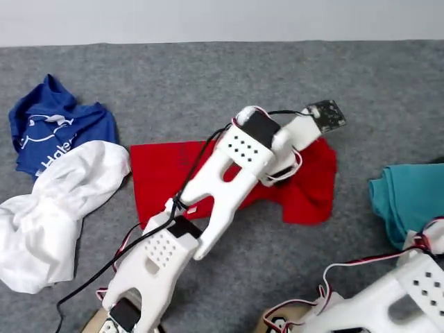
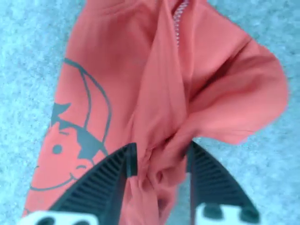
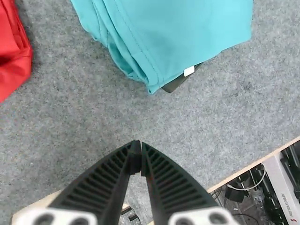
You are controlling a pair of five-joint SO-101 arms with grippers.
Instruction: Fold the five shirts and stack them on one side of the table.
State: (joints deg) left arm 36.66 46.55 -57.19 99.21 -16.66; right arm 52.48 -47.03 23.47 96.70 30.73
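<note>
A red shirt [image 1: 166,177] lies partly flattened in the middle of the grey table, bunched at its right end [image 1: 312,187]. My left gripper [image 2: 157,157] is partly open around a gathered fold of that red shirt [image 2: 154,93], which carries a dark cartoon print. In the high view the left arm [image 1: 236,156] stretches over the shirt. My right gripper [image 3: 140,159] is shut on nothing, well above bare table near the front edge. A folded teal shirt [image 3: 164,33] lies just beyond it, at the table's right edge [image 1: 406,198].
A crumpled white shirt [image 1: 55,208] and a blue printed shirt [image 1: 52,128] lie at the left side. Bare grey table [image 1: 208,76] stretches along the back. The table's front edge [image 3: 253,164] runs close to the right gripper.
</note>
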